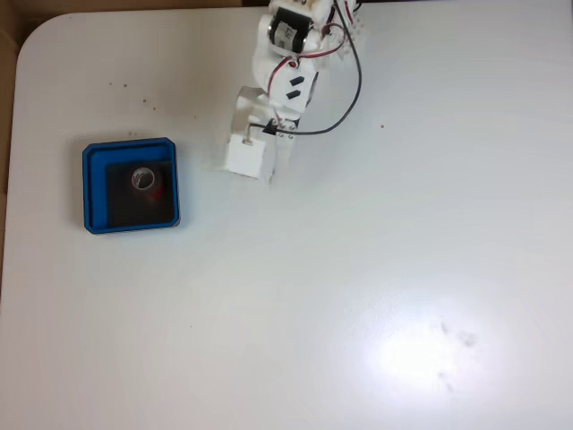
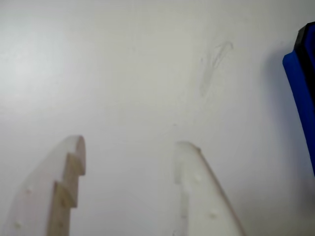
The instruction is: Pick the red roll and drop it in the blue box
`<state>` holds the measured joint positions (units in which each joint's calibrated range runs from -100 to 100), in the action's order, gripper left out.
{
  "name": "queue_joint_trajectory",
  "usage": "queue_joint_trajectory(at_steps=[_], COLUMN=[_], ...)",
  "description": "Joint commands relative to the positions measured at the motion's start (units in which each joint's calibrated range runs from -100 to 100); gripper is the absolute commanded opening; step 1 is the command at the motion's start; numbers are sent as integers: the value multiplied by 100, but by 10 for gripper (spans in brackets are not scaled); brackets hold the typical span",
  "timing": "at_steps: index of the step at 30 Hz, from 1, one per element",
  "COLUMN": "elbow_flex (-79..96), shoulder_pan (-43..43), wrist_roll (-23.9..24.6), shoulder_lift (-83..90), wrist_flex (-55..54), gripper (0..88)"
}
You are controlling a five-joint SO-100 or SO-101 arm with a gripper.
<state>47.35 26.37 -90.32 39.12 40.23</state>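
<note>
In the wrist view I see my gripper (image 2: pixel 133 145) part open with nothing between its fingers, above the bare white table (image 2: pixel 123 64). In the fixed view the red roll (image 1: pixel 146 182) lies inside the blue box (image 1: pixel 94 188), well left of the arm (image 1: pixel 286 63).

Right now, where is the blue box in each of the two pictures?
Fixed view: the blue box sits at the left on the white table, with the red roll inside it.
Wrist view: a strip of the box's blue wall shows at the right edge, beyond the open gripper.
Shared landmark: the white table.
</note>
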Motion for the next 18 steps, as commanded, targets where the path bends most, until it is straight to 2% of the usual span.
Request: queue_joint_trajectory(at_steps=[1, 7, 18], elbow_flex=[925, 2201, 4034], shoulder_pan=[-424, -1118, -2007], wrist_roll=[13, 13, -13], shoulder_lift=[954, 2033, 4190], wrist_flex=[-591, -1028, -1053], gripper=[166, 166, 166])
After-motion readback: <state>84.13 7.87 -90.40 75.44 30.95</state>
